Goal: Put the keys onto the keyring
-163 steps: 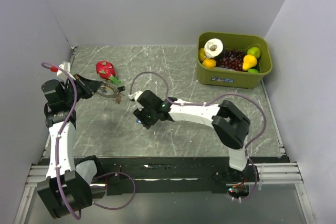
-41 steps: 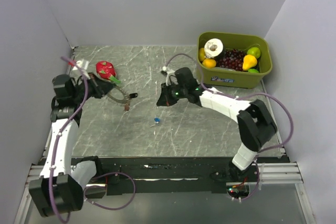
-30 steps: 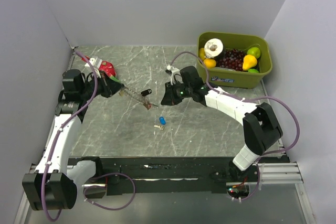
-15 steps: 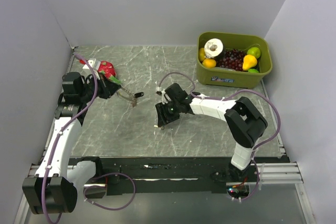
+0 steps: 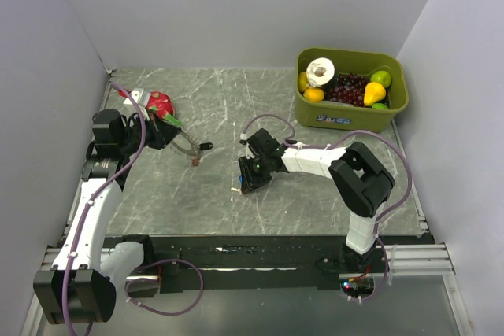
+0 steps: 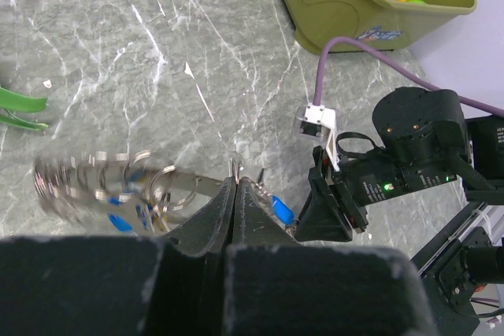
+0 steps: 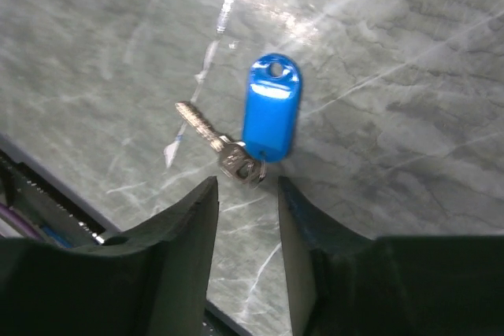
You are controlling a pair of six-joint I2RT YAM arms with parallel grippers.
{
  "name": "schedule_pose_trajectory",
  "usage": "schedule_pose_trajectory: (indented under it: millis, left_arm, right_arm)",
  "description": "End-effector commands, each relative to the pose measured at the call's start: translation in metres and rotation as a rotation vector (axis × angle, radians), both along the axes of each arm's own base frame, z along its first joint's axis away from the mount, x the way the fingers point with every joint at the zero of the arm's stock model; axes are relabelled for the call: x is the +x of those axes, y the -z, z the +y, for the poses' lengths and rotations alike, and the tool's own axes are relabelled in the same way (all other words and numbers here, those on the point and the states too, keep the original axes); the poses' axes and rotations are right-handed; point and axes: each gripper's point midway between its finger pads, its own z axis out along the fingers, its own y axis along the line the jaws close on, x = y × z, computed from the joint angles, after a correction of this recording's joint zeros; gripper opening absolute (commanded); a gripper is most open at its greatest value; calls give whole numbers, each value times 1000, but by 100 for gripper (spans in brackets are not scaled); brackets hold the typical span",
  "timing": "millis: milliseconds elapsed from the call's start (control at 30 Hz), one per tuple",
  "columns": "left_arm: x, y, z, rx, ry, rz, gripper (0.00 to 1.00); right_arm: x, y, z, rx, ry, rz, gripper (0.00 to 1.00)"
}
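On my feed, dark grey worktop (image 5: pixel 313 183) veined with white like marble, plain pale back wall (image 5: pixel 236 13) at 12 o'clock, matching side walls (image 5: pixel 39 116) at 9 and 3, black strip (image 5: pixel 252 251) and bare metal rails (image 5: pixel 49 261) along 6 o'clock, soft even light

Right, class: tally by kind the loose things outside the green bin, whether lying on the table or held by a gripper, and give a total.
Blue-tagged key: 1, lying on the table
Keyring: 1, held in the left gripper
Red dragon fruit: 1, on the table
Total: 3
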Motion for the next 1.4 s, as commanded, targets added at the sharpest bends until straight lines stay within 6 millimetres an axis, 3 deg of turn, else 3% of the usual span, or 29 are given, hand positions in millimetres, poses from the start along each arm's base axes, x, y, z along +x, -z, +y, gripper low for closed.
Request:
schedule_pose_trajectory:
  millis: [0,100,200,333,633,833,867,1033,1067,1233,1367]
  left_arm:
    - [1,-22,0,10,8,-98,1]
    - [1,-21,0,11,5,-101,1]
    - [0,-23,0,11,7,-107,1]
    - [1,-23,0,10,6,-106,1]
    - [0,-24,2,17,-1,-116,1]
    - [-2,-25,0,20,10,-125,1]
    - [-2,-25,0,20,17,-126,1]
    - [-9,-27,-12,9,104,-140,1]
    - [-10,-27,-15,7,124,-140,1]
    - [-18,-29,-37,30,228,-149,1]
    - [-36,-32,-62,29,370,-172,1]
  right_arm:
    - [1,11,3,-17,29,22,39]
    - [3,15,4,-19,41,24,35]
    - [6,16,4,-22,49,18,25]
    - [10,14,2,-40,51,-6,0]
    - [12,-16,2,26,-51,-131,0]
    - [14,-52,-5,83,-131,-274,0]
    - [17,-69,-4,117,-137,-332,0]
    - [17,-100,-16,161,-215,-468,0]
    - [15,-114,-17,188,-232,-506,0]
    - [-4,-149,-24,274,-357,-634,0]
    - [-23,-190,-32,374,-426,-743,0]
